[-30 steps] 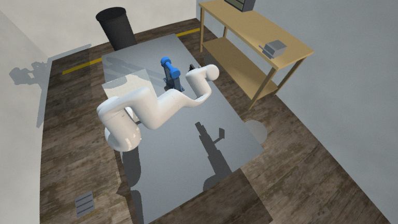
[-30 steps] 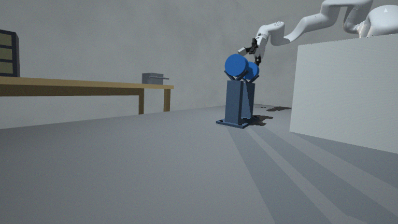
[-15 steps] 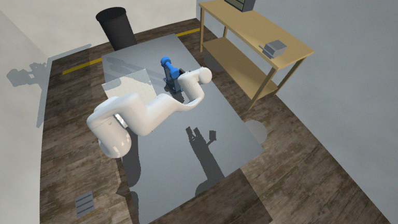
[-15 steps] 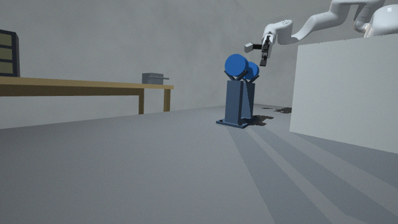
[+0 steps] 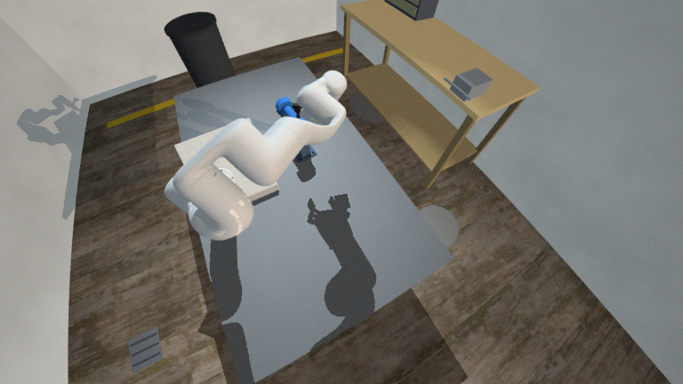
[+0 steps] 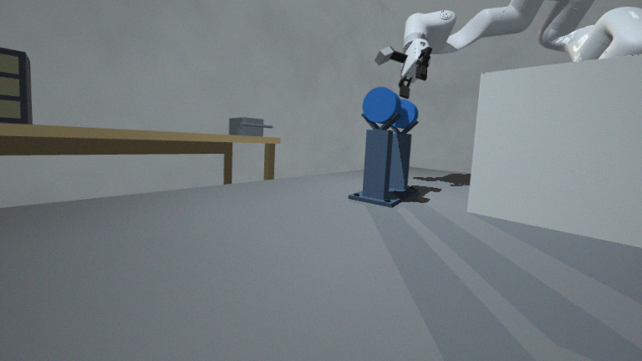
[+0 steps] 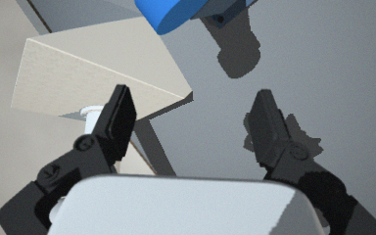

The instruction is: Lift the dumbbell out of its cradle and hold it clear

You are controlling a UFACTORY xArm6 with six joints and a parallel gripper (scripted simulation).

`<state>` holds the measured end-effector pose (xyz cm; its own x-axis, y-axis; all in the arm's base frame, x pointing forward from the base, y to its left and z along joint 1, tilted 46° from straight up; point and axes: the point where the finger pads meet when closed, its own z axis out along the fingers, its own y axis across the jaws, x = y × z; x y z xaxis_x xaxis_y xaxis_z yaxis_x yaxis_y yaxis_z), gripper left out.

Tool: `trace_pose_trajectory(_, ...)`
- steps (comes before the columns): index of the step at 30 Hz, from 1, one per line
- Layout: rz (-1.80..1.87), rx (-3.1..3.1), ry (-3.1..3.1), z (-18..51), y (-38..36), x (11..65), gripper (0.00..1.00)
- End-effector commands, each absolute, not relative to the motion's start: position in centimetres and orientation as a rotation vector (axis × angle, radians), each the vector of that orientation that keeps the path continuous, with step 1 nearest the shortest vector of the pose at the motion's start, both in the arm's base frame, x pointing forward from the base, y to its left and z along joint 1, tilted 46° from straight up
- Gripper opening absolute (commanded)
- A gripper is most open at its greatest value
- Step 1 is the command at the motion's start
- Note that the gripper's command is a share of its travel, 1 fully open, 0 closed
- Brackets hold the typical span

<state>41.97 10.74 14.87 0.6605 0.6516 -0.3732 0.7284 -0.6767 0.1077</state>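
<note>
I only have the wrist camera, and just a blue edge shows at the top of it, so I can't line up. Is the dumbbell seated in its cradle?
Observer: Yes. In the exterior view the blue round-headed dumbbell lies level in the V-forks of the dark blue metal cradle.
Operator: Where is my gripper relative to it?
Observer: The black two-finger gripper hangs open just higher than the dumbbell, off to the side beyond its far head, with nothing between its fingers.
</note>
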Motion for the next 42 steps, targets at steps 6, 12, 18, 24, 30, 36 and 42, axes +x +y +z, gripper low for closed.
trace_pose_trajectory(6,-0.587,2.338,1.423,11.1,14.9,41.9,1.00)
trace_pose_trajectory(12,-0.654,2.157,1.572,8.9,17.2,41.5,1.00)
trace_pose_trajectory(18,-0.726,1.933,1.720,6.2,19.8,40.8,1.00)
trace_pose_trajectory(24,-0.779,1.746,1.820,4.0,21.8,40.0,1.00)
trace_pose_trajectory(30,-0.799,1.669,1.855,3.1,22.5,39.7,1.00)
trace_pose_trajectory(36,-0.799,1.668,1.854,2.3,21.6,39.7,1.00)
trace_pose_trajectory(42,-0.799,1.668,1.854,-2.9,16.3,39.7,1.00)
